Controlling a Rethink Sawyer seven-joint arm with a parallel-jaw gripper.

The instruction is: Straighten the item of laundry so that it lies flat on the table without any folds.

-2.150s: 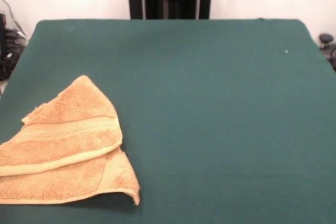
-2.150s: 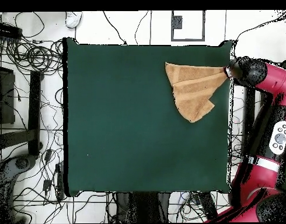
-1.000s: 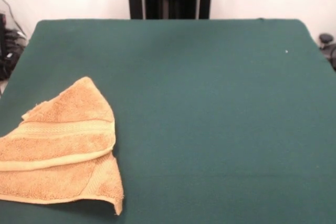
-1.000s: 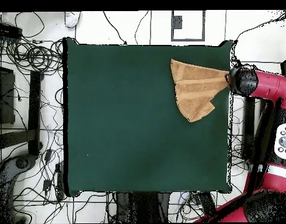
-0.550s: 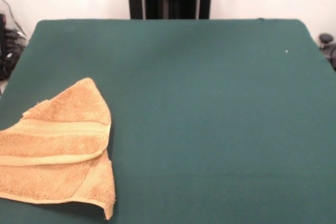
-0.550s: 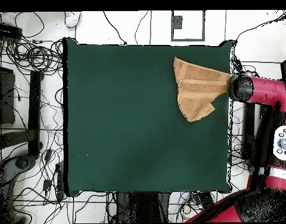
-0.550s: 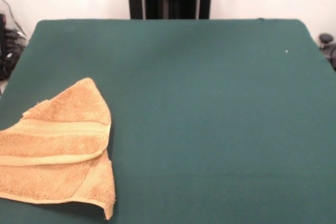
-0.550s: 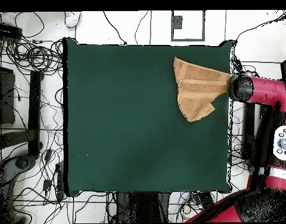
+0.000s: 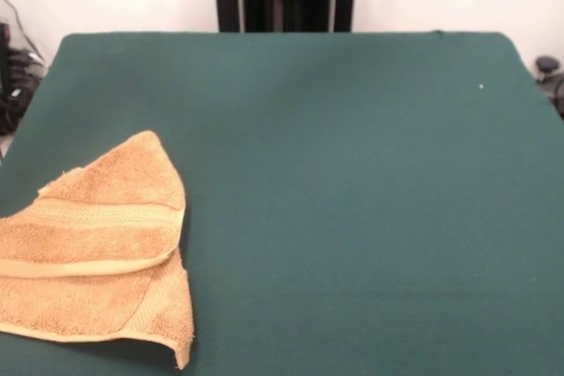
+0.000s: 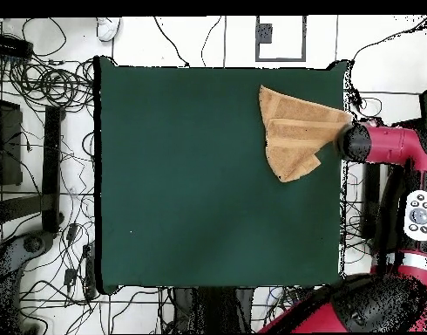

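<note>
Green felt table (image 9: 352, 173), folded tan terry towel (image 9: 101, 244), roughly triangular

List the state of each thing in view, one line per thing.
Terry-cloth towel: folded over itself, not flat, lying at the table's edge.
Table: dark green top, towel on one corner area.
Robot arm: at the table's side by the towel, its end over the towel's edge.
Claw: at the towel's edge, hidden in both views; open or shut cannot be told.
</note>
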